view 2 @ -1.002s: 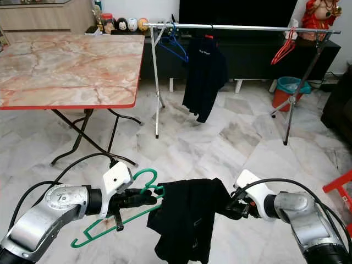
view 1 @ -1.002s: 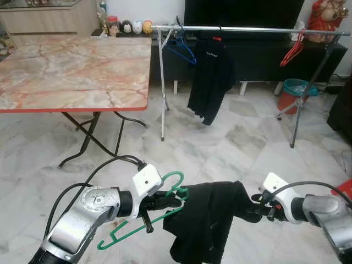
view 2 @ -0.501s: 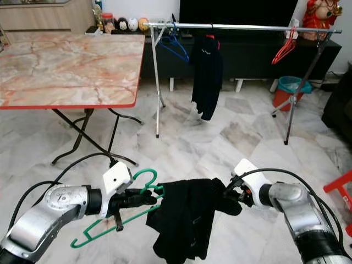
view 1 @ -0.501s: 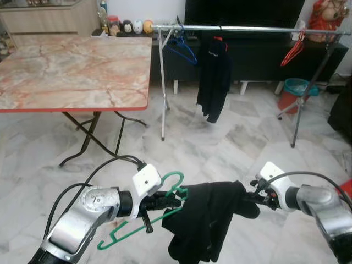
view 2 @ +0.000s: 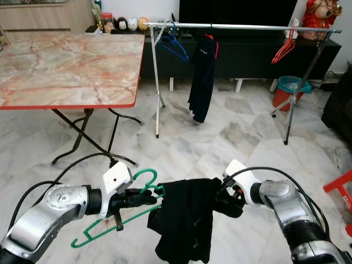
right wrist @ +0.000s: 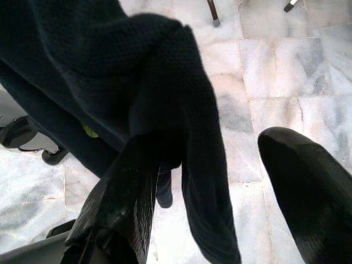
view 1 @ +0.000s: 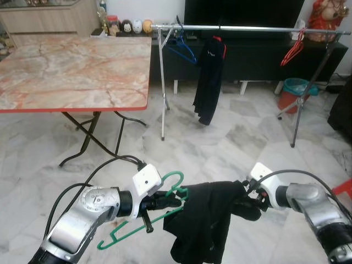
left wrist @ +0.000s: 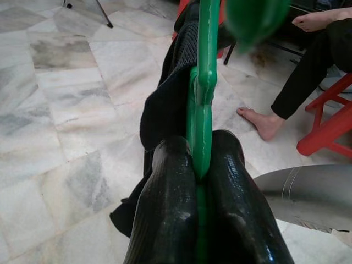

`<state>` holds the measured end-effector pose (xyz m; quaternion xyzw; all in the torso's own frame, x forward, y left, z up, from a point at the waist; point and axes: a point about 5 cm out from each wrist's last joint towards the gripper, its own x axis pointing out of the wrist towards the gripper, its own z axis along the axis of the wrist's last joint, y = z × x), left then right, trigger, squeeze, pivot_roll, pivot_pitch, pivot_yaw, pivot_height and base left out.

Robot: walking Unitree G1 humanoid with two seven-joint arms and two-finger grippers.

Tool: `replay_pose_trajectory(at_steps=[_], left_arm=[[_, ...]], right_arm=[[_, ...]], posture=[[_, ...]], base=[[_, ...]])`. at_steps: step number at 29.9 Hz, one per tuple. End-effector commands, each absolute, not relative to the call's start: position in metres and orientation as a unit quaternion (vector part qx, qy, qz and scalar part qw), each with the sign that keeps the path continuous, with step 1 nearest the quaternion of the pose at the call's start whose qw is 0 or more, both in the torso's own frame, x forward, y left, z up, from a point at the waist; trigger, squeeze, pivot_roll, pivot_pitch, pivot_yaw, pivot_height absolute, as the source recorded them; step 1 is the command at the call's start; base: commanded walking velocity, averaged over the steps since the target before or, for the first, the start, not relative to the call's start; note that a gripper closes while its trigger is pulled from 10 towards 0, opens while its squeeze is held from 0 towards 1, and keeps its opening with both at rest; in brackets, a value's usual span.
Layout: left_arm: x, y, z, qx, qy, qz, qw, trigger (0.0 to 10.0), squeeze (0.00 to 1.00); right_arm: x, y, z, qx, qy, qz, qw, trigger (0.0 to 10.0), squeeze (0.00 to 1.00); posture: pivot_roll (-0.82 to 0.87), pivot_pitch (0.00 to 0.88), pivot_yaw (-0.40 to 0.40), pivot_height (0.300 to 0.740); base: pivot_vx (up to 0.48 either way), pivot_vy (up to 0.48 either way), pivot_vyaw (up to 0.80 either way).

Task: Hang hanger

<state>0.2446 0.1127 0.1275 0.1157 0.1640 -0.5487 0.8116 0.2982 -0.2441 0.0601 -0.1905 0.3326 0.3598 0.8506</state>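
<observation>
My left gripper (view 1: pixel 164 201) is shut on the green hanger (view 1: pixel 138 227), low and in front of me; the left wrist view has both fingers (left wrist: pixel 168 181) pinching the green bar (left wrist: pixel 207 60). A black garment (view 1: pixel 202 223) drapes from the hanger's right half and sags toward the floor. On the garment's right side is my right gripper (view 1: pixel 248 200). Its fingers stand apart in the right wrist view, with the black cloth (right wrist: pixel 115 60) lying over one finger and the other finger (right wrist: pixel 308 187) bare. The silver clothes rail (view 1: pixel 247 28) stands across the room.
On the rail hang a black garment (view 1: pixel 208 77), a blue hanger (view 1: pixel 184 50) and red hangers (view 1: pixel 291 52). A marble folding table (view 1: pixel 71 71) stands at the left and a red bin with a teal liner (view 1: pixel 295 89) at the right. A person's bare foot (left wrist: pixel 308 71) and a red stool (left wrist: pixel 330 121) are close by.
My right gripper has moved left, into the edge of the held garment. The black garment on the rail has turned narrower. The left arm has stayed still.
</observation>
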Motion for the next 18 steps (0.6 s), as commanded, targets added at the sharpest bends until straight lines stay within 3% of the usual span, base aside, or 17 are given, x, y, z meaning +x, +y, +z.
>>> replay_pose_trajectory(at_steps=[1, 18], left_arm=[[0.2460, 0.1115, 0.1377, 0.116, 0.145, -0.552, 0.813, 10.0, 0.00], [0.2458, 0.1115, 0.1377, 0.114, 0.145, -0.553, 0.813, 10.0, 0.00]], right_arm=[[0.3042, -0.2403, 0.0626, -0.190, 0.324, 0.359, 0.854, 0.0, 0.00], [0.3037, -0.2324, 0.0534, -0.181, 0.330, 0.380, 0.845, 0.0, 0.00]], posture=[[0.09, 0.000, -0.016, 0.740], [0.09, 0.000, -0.016, 0.740]], base=[[0.000, 0.000, 0.00], [0.000, 0.000, 0.00]])
